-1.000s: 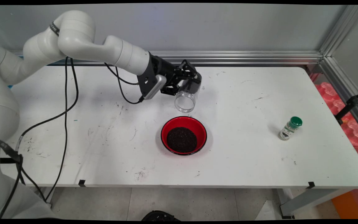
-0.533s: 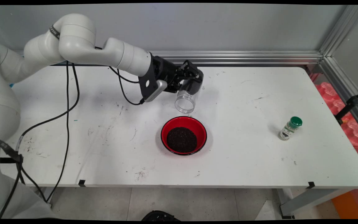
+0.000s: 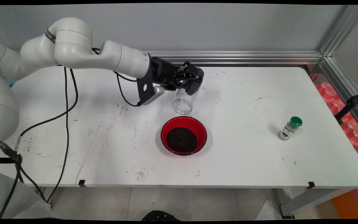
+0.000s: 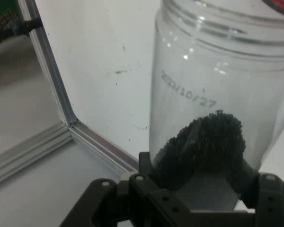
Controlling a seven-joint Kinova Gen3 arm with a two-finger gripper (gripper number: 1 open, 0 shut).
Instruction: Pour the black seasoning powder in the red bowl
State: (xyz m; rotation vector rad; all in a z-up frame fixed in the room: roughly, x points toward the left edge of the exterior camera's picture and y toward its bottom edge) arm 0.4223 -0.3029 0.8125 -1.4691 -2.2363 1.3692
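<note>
Black two-finger gripper is closed on a clear cylindrical plastic jar, clamping it by its closed end. The jar hangs in the air over the white table, tilted mouth-down, with the open mouth toward the near edge of the table. The mouth sits just behind and above the far rim of a round red bowl; jar and bowl are not touching.

In the hand view the gripper comes up from the bottom edge with the jar between its 2 fingers. A heap of black grains shows through the clear wall, inside the jar near its closed end. A faint printed date code runs across the jar wall; its threaded neck points away from the camera. Dark, fine-grained contents can be seen inside the jar.

The bowl stands near the middle of the table and holds a mound of dark, fine-grained material that covers most of its floor.

1 small spice bottle with a green cap stands upright well to the right, apart from the bowl and arm.

An aluminium rail runs along the table's far edge, below the grey wall. Black cables hang from the arm on the left.
</note>
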